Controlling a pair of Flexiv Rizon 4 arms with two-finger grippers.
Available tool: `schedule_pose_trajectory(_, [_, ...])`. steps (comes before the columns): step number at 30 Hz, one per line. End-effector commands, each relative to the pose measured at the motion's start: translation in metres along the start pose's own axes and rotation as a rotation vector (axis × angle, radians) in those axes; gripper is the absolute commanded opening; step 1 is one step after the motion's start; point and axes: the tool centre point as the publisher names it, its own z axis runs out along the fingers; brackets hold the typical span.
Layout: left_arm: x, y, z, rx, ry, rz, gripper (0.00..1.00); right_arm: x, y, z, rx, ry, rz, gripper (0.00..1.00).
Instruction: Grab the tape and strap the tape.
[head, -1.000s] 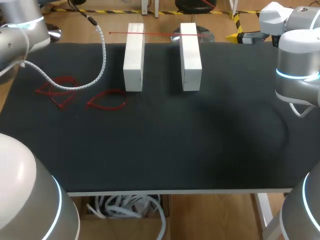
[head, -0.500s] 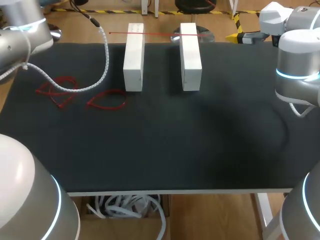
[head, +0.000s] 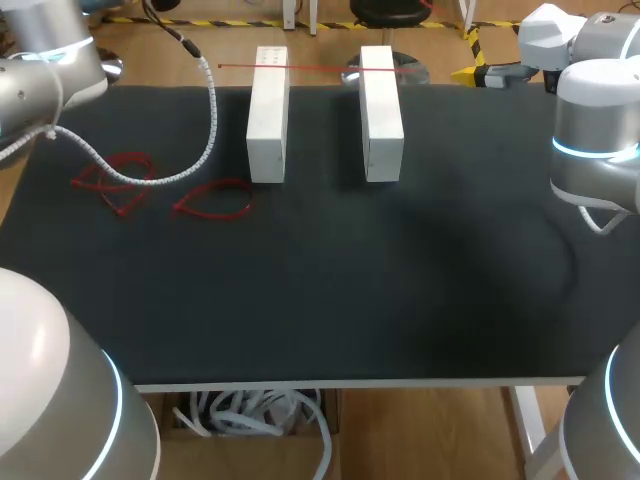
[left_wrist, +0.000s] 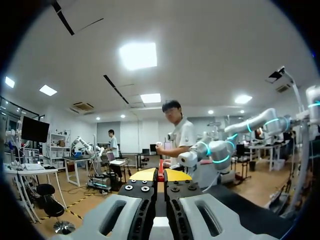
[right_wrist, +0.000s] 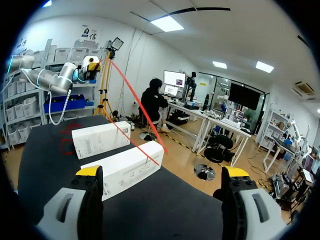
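Observation:
Two white boxes lie side by side at the far middle of the black mat. A thin red strap runs taut across their far ends. In the left wrist view my left gripper is shut, with a bit of red strap pinched between its yellow tips. The right wrist view shows a second strap reaching through the air from my raised left gripper. My right gripper stands open and holds nothing, short of the boxes, off the mat's far right corner.
Two loose red straps lie on the mat's left part. A white coiled cable from my left arm hangs over the mat beside the left box. The near half of the mat is bare.
My left arm has shifted slightly at the far left and its cable has swung a little towards the boxes. The boxes, the strap across them and the right arm have not moved.

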Motion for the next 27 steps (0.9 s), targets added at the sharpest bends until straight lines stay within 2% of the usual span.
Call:
schedule_pose_trajectory(1, [-0.0025,0.0005,0.0000,0.004,0.009,0.001,0.00,0.0002,-0.0005,-0.0005,-0.002,0.000,0.000,1.00])
schedule_pose_trajectory(27, [0.0017,-0.0016,-0.0023,0.014,0.022,0.012,0.00,0.0002,-0.0005,-0.0005,-0.002,0.000,0.000,1.00])
